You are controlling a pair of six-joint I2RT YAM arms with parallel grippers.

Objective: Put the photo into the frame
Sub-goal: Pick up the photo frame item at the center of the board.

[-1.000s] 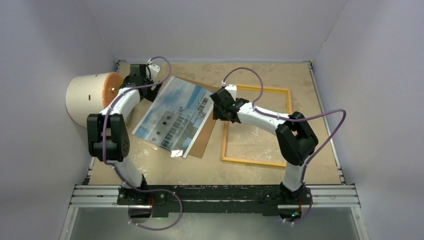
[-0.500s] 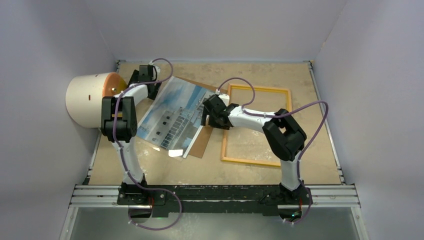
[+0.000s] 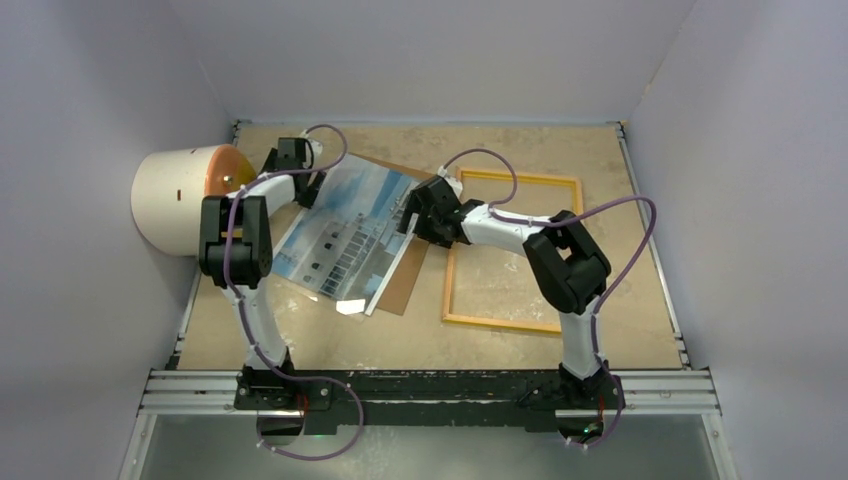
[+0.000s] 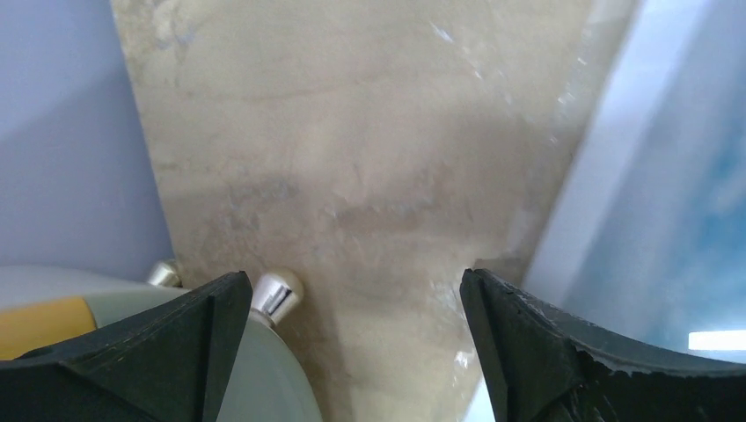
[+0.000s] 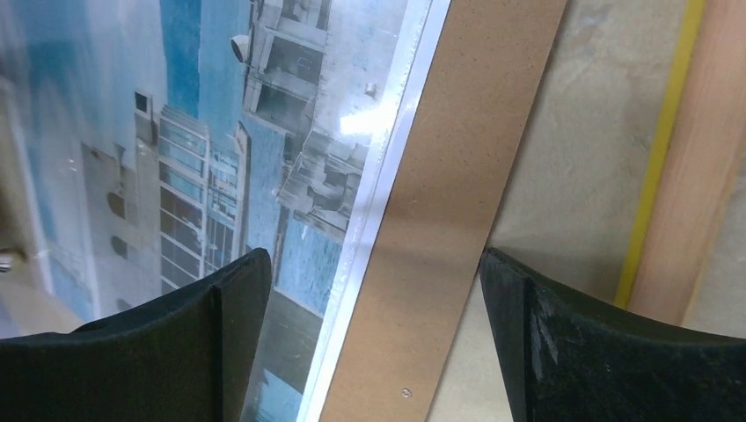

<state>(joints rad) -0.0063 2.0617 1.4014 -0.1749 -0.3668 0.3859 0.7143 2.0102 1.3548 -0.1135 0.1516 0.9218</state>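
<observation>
The photo (image 3: 350,235), a glossy print of a white building under blue sky, lies askew on a brown backing board (image 3: 408,283) left of centre. The yellow frame (image 3: 510,323) lies flat to its right, holding nothing. My right gripper (image 3: 416,214) is open and low over the photo's right edge. In the right wrist view its jaws (image 5: 369,343) straddle the photo's white border (image 5: 387,176) and the bare board strip (image 5: 457,176), with the frame's rail (image 5: 695,158) beyond. My left gripper (image 3: 304,184) is open at the photo's far-left corner. Only bare table shows between its jaws (image 4: 356,343), and the photo (image 4: 651,193) is on its right.
A white cylinder with an orange face (image 3: 180,198) lies against the left wall, close to my left gripper. Its rim and metal studs (image 4: 277,294) show beside the left finger. Walls enclose the table on three sides.
My right gripper has opened wider and shifted left onto the photo's right edge. The left arm's elbow has folded up and back, while its gripper stayed at the photo's far-left corner.
</observation>
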